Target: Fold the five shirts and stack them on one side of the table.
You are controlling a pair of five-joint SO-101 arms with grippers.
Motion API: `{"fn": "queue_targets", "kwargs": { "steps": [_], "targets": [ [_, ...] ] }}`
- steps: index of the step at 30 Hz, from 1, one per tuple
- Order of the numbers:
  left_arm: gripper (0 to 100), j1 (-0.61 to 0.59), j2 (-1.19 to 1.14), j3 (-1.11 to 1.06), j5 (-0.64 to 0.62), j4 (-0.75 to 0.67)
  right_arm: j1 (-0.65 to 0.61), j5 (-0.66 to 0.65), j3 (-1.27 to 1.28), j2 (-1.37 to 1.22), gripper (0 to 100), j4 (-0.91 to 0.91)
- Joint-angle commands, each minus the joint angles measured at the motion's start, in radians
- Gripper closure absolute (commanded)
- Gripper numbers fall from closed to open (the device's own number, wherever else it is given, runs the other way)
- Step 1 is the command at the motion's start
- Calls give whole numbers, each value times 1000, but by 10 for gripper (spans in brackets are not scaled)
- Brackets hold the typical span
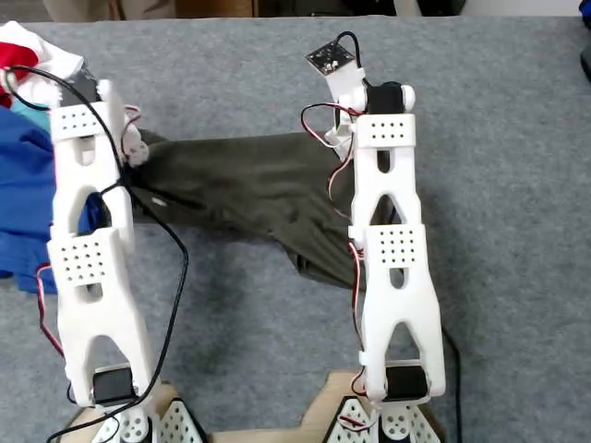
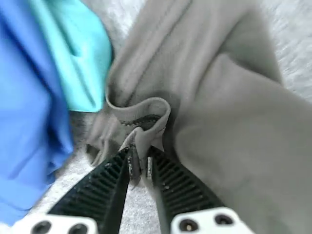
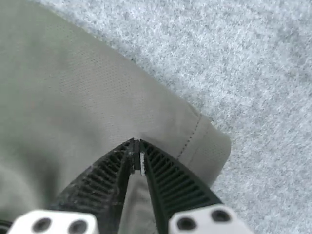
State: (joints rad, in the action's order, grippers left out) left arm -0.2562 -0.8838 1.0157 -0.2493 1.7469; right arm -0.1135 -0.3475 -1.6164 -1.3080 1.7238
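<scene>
While olive shirt (image 1: pixel 240 189) sprawls on grey felt counter (image 1: pixel 499 185), left gripper (image 2: pixel 140 165) pinching its collar (image 2: pixel 146 109), right gripper (image 3: pixel 136 161) pinching its stitched sleeve (image 3: pixel 195 141), blue shirt (image 1: pixel 23 185) bunched at left edge.

- The left arm (image 1: pixel 88 258) stretches forward over the table, its left tool (image 2: pixel 139 168) pinched on the olive shirt (image 2: pixel 234 122).
- The right arm (image 1: pixel 397 249) lies parallel, its right tool (image 3: pixel 136 163) likewise clamped on cloth.
</scene>
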Motion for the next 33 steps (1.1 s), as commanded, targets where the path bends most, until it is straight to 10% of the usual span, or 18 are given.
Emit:
{"fn": "queue_targets", "kwargs": {
  "steps": [1,15,33],
  "targets": [
    [981,-12,170,-66,57,14,-15,-8,-12,4,992,-14],
    [981,6,453,-652,219,12,-15,-8,-12,4,992,-12],
    [784,-55,452,-443,163,9,-16,-8,-8,4,992,-8]
  ]
}}
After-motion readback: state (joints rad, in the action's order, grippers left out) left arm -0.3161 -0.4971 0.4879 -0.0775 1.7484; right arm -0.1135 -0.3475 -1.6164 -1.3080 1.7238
